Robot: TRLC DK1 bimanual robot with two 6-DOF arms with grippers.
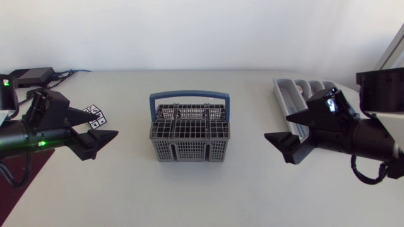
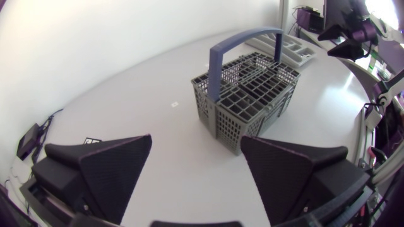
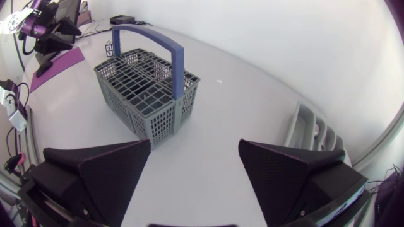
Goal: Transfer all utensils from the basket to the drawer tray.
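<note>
A grey slotted basket with a blue handle stands upright mid-table; I can make out no utensils above its grid. The grey drawer tray lies at the back right, partly hidden by my right arm. My left gripper hovers open and holds nothing, well left of the basket. My right gripper is open too, to the right of the basket and in front of the tray. From the left wrist, the basket sits ahead of the open gripper. From the right wrist, the basket and tray lie ahead of the gripper.
A small black box with cables sits at the back left corner. A card with black-and-white markers lies beside my left gripper. A dark red mat covers the front left edge.
</note>
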